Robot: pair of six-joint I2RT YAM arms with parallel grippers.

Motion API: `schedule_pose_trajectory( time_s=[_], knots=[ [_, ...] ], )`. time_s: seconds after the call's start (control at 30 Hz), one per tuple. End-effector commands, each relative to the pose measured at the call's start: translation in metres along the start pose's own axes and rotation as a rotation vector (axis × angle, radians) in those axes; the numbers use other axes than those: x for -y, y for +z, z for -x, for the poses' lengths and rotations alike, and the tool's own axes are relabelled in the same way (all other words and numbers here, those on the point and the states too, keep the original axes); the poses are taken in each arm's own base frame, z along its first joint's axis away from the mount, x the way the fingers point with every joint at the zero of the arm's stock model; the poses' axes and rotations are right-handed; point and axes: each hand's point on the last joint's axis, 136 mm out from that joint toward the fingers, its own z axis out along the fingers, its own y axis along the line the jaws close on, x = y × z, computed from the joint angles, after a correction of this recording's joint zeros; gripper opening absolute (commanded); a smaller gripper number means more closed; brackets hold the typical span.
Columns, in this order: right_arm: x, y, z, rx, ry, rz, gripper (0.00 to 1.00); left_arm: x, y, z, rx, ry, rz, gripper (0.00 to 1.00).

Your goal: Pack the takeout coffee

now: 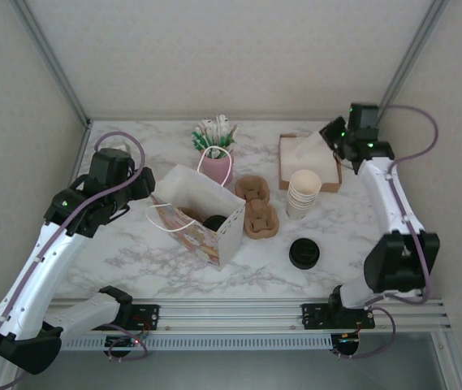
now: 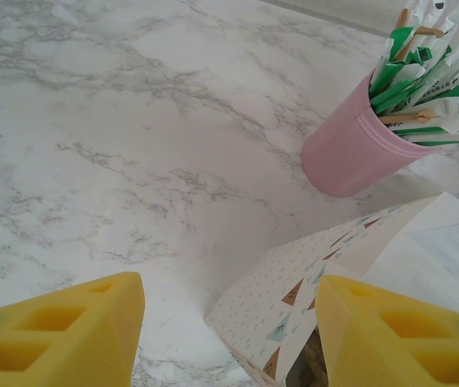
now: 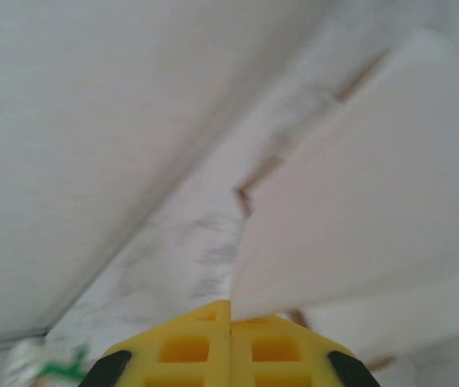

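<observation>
Sitting inside the open paper bag (image 1: 194, 185) is the takeout coffee (image 1: 214, 221).

We see our left gripper (image 2: 229, 294) spread wide over the marble table (image 2: 132, 145), with a patterned bag (image 2: 294, 298) near a pink cup (image 2: 350, 153).

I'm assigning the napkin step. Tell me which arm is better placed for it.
Right. The right gripper is shut over the napkin box, a white napkin apparently pinched at its tips. The left gripper hangs open by the bag, far from the box.
</observation>
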Motion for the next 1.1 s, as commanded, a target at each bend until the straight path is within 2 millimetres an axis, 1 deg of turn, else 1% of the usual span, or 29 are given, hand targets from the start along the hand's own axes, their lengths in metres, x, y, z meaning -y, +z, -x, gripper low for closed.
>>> schedule_pose_trajectory(
  time_s=[0.0, 0.03, 0.07, 0.13, 0.2, 0.3, 0.4, 0.5, 0.6, 0.63, 0.7, 0.77, 0.93, 1.07],
  knots=[
    [-0.055, -0.054, -0.007, -0.031, -0.205, 0.123, 0.0, -0.003, -0.005, 0.006, 0.019, -0.008, 0.007, 0.58],
    [-0.071, -0.067, -0.012, -0.033, -0.252, 0.156, 0.0, -0.003, -0.006, 0.006, 0.019, -0.008, 0.005, 0.58],
    [-0.092, -0.084, -0.016, -0.025, -0.309, 0.199, 0.0, -0.003, -0.006, 0.006, 0.021, -0.009, 0.004, 0.58],
    [-0.127, -0.113, -0.03, -0.028, -0.408, 0.286, 0.0, -0.003, -0.006, 0.006, 0.023, -0.009, 0.003, 0.58],
    [-0.16, -0.142, -0.049, -0.045, -0.491, 0.385, 0.0, -0.003, -0.005, 0.006, 0.019, -0.009, 0.003, 0.58],
    [-0.198, -0.18, -0.081, -0.075, -0.596, 0.523, 0.0, -0.001, -0.005, 0.004, 0.012, -0.009, -0.006, 0.58],
    [-0.225, -0.214, -0.113, -0.117, -0.683, 0.646, 0.0, -0.001, -0.005, 0.002, 0.006, -0.008, -0.01, 0.58],
    [-0.245, -0.243, -0.143, -0.15, -0.754, 0.753, 0.0, 0.0, -0.005, 0.002, 0.006, -0.011, -0.015, 0.58],
    [-0.255, -0.267, -0.168, -0.174, -0.811, 0.827, 0.0, 0.0, -0.006, 0.002, 0.006, -0.017, -0.019, 0.58],
    [-0.257, -0.272, -0.174, -0.18, -0.825, 0.844, 0.0, 0.0, -0.006, 0.003, 0.008, -0.018, -0.02, 0.58],
    [-0.258, -0.274, -0.189, -0.204, -0.862, 0.856, 0.0, 0.0, -0.006, 0.003, 0.009, -0.018, -0.02, 0.59],
    [-0.255, -0.266, -0.202, -0.239, -0.888, 0.831, 0.0, 0.0, -0.006, 0.002, 0.007, -0.019, -0.021, 0.59],
    [-0.238, -0.222, -0.231, -0.3, -0.979, 0.683, 0.0, 0.0, -0.007, 0.001, 0.005, -0.022, -0.022, 0.59],
    [-0.234, -0.195, -0.252, -0.346, -0.993, 0.633, 0.0, 0.0, -0.007, 0.001, 0.006, -0.021, -0.024, 0.59]
  ],
)
